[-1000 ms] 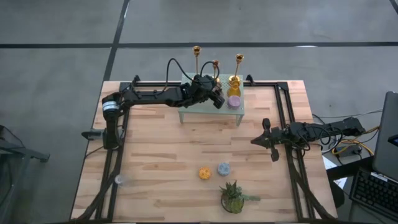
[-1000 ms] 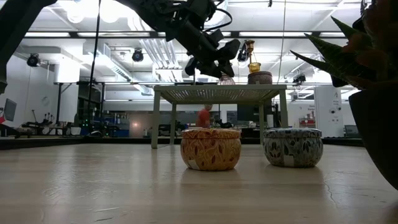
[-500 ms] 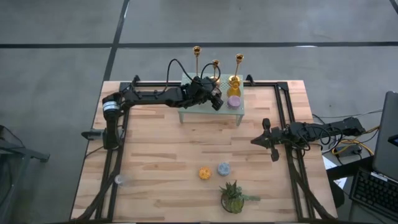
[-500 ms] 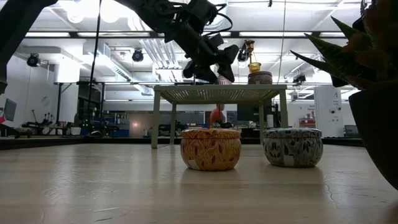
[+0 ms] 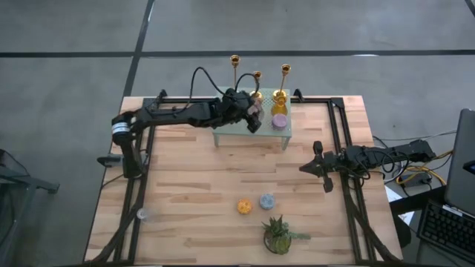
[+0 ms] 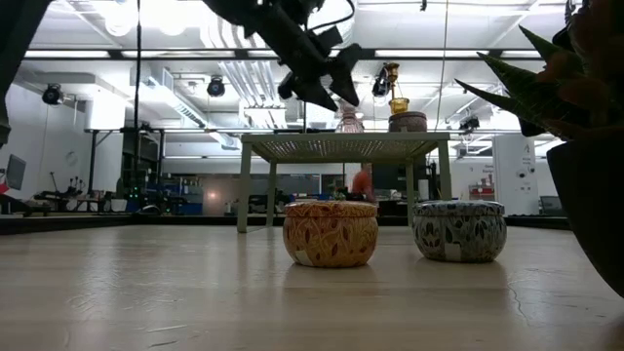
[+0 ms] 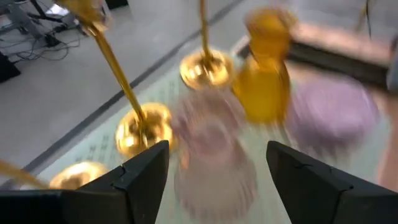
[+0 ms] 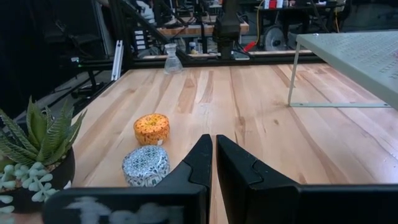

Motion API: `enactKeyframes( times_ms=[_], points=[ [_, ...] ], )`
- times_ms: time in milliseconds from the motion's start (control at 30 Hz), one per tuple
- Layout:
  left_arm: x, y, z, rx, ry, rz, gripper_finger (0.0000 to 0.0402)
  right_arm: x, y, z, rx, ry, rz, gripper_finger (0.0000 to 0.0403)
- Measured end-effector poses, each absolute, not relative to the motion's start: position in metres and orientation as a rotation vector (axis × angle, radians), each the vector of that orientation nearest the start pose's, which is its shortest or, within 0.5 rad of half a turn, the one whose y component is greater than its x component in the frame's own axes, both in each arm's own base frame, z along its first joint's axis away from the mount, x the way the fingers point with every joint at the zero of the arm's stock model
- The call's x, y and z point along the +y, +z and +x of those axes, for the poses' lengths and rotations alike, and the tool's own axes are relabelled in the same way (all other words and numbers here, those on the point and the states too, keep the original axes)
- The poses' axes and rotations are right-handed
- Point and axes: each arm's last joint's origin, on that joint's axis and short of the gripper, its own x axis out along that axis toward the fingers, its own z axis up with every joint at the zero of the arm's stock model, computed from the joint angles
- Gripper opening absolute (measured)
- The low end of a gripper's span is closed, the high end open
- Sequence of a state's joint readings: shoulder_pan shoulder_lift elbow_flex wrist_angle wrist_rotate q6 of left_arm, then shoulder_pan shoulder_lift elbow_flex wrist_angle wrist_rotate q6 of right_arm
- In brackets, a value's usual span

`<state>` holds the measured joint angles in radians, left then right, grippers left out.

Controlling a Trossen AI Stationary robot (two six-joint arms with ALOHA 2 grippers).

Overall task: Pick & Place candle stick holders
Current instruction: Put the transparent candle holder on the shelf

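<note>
The left arm reaches from the tabletop's left side across to a small raised stand at the far edge, where the left gripper hangs over the stand's top with its fingers spread wide and nothing between them. In the left wrist view a pale ribbed glass holder stands right ahead of the released gripper, with a yellow holder and a purple puck beyond it on the stand. The three gold candlesticks line the stand's far edge: the left candlestick, the middle candlestick and the right candlestick, all upright, their round bases resting on the stand; the wrist view shows two of the bases clearly and a third at the corner. In the low view the gripper sits above the stand's top, just beside the glass holder. Toward the near edge an orange puck and a blue puck lie just beside each other, and a potted plant stands closer still to that edge. The right arm waits low along the tabletop's right side, the right gripper clenched with its fingers pressed together and nothing in them.
</note>
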<state>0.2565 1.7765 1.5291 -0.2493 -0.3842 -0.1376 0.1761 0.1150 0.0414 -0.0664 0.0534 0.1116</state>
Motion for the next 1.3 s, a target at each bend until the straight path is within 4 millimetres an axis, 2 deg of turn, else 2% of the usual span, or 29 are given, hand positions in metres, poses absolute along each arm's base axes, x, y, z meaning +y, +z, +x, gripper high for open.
enactKeyframes(
  times_ms=[133,333,567,733,867,1000,1167,1300],
  points=[
    [0.088,0.323,0.379,0.584,0.615,-0.029,0.0273,0.016,0.162,0.101,0.145,0.115,0.095,0.0018],
    [0.027,0.333,0.345,0.824,0.463,0.095,0.0273,0.016,0.161,0.101,0.153,0.114,0.094,0.0018],
    [-0.052,0.347,0.278,1.024,0.37,0.013,0.0273,0.016,0.161,0.101,0.153,0.115,0.094,0.0018],
    [-0.1,0.353,0.225,1.081,0.377,-0.113,0.0273,0.016,0.161,0.101,0.153,0.115,0.094,0.0018],
    [-0.132,0.345,0.192,1.112,0.352,-0.251,0.0273,0.016,0.161,0.101,0.153,0.115,0.094,0.0018],
    [-0.153,0.33,0.164,1.131,0.401,-0.376,0.0273,0.016,0.161,0.101,0.153,0.115,0.094,0.0018],
    [-0.165,0.302,0.139,1.274,0.538,-0.543,0.0273,0.016,0.161,0.101,0.153,0.115,0.094,0.0018],
    [-0.166,0.277,0.128,1.41,0.634,-0.577,0.0273,0.016,0.161,0.101,0.153,0.115,0.094,0.0018]
  ],
)
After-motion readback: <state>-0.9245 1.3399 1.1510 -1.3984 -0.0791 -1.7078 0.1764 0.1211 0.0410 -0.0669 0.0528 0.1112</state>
